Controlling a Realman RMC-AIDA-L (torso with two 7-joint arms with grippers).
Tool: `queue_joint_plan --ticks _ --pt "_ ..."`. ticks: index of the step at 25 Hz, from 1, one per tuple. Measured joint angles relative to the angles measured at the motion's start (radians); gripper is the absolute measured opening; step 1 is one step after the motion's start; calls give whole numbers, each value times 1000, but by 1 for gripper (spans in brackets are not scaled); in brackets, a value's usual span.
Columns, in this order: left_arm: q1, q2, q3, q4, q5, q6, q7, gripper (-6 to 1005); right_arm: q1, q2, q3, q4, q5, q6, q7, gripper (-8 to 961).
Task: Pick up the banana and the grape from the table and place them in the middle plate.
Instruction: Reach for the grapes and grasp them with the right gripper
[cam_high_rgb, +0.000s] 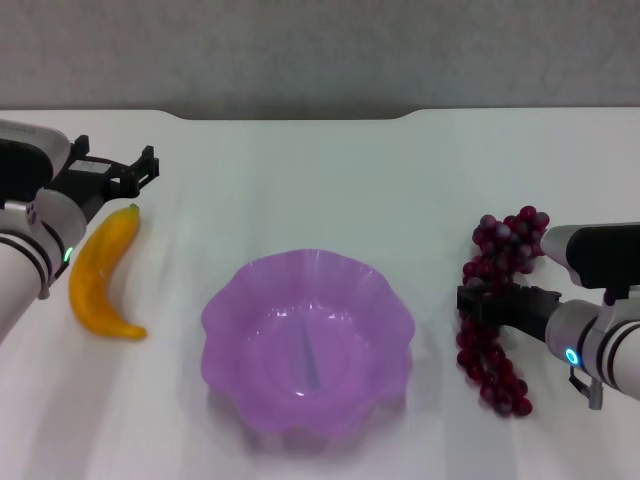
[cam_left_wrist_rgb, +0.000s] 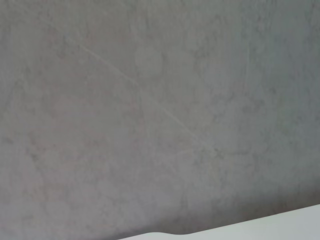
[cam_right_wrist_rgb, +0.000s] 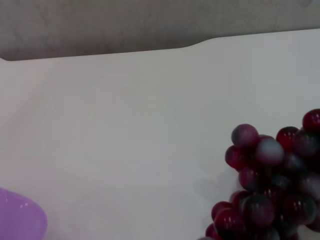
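The banana (cam_high_rgb: 103, 272) lies on the white table (cam_high_rgb: 320, 190) at the left, its dark tip toward the far side. My left gripper (cam_high_rgb: 138, 173) hovers just past that far tip, open and empty. The grape bunch (cam_high_rgb: 503, 247) lies at the right, also seen in the right wrist view (cam_right_wrist_rgb: 270, 190). My right gripper (cam_high_rgb: 478, 303) sits over the bunch's middle and hides part of it. The purple scalloped middle plate (cam_high_rgb: 215, 312) stands empty between them at the front centre; its edge shows in the right wrist view (cam_right_wrist_rgb: 20, 220).
The table's white notched far edge (cam_high_rgb: 300, 113) runs along the back with a grey wall behind it. The left wrist view shows only that wall and a sliver of table (cam_left_wrist_rgb: 280, 227).
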Motion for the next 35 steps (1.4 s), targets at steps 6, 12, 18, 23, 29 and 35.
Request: queue_joint_plan --ticks 6,12,18,23,29,35 --pt "0 -1 1 1 0 4 -1 892 -1 0 4 6 0 -7 3 660" --pt "0 -2 1 1 -2 6 -3 892 -4 -1 -6 14 0 -39 15 526" --pt "5 -2 1 2 -2 6 -4 892 -19 -3 -30 21 -4 -89 10 417" --pt "5 -2 1 2 -1 6 -4 891 -18 -5 -50 30 -12 -110 5 371" --pt "5 -2 1 2 0 6 -4 892 -10 -6 -77 49 -12 -142 4 320" --pt "4 -2 1 2 -1 6 -4 892 -9 -6 -83 49 -12 -149 4 274"
